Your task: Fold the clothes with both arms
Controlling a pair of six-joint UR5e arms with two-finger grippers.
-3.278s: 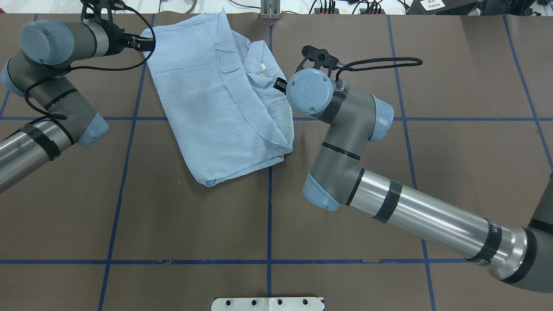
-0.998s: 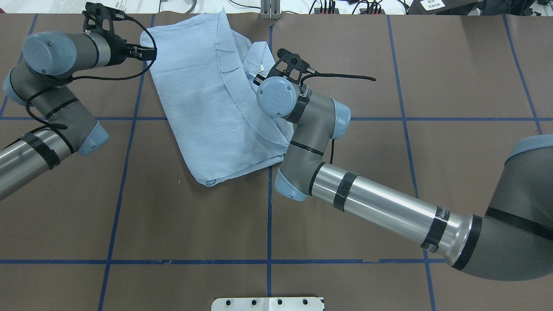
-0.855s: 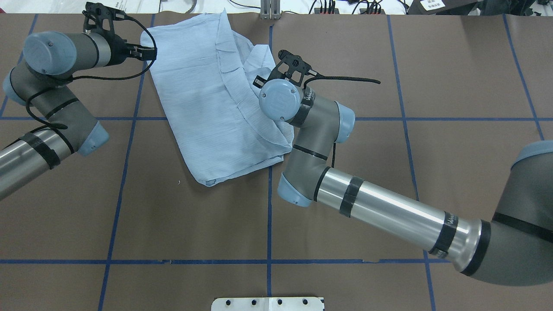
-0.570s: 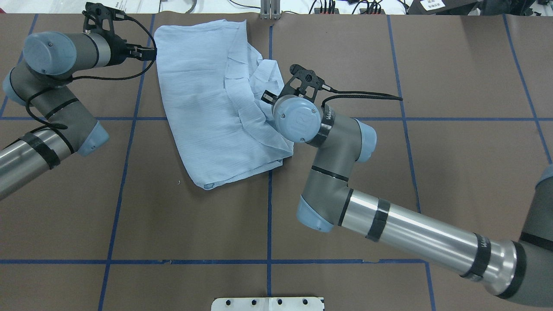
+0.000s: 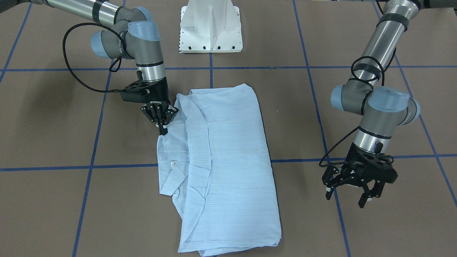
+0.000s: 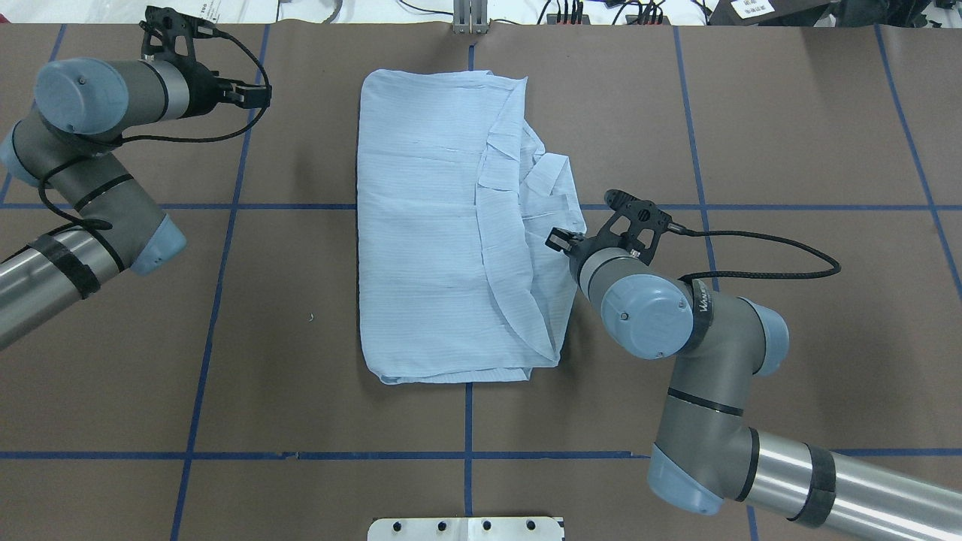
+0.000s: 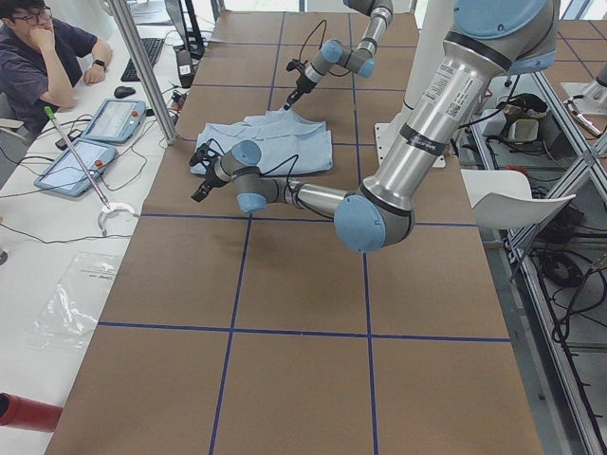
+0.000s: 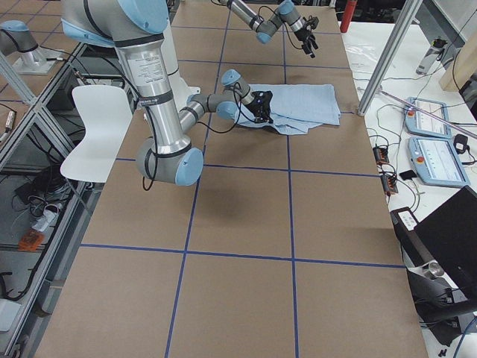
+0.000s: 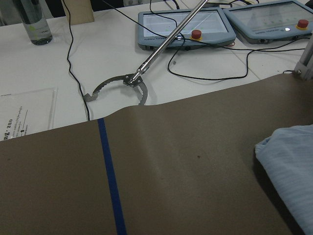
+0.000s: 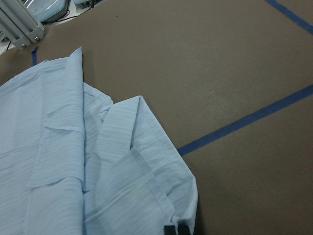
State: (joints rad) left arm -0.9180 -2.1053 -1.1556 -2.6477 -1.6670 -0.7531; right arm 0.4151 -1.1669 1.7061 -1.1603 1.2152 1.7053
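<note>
The pale-blue shirt [image 6: 428, 225] lies folded into a long rectangle mid-table, its collar and loose layers [image 6: 526, 188] on the side toward my right arm. My right gripper [image 5: 163, 129] is shut on that edge of the shirt [image 5: 228, 160]. In the right wrist view its fingertips [image 10: 176, 230] pinch the fabric [image 10: 49, 147]. My left gripper [image 5: 345, 200] hangs open over bare table, well away from the shirt, with nothing between its fingers. In the overhead view the left gripper [image 6: 259, 94] is at the far left. The left wrist view catches only a shirt corner [image 9: 293, 171].
The white pedestal base [image 5: 210, 28] stands at the robot's edge of the table. Blue tape lines [image 6: 467, 421] grid the brown surface. Beyond the far edge are control pendants [image 9: 181, 24], a reacher tool [image 9: 137, 81], cables and a seated person [image 7: 43, 52].
My right gripper pulled the shirt rightward and toward the robot, swinging it straight. The shirt's far corner slid away from the left gripper, which has stayed in place.
</note>
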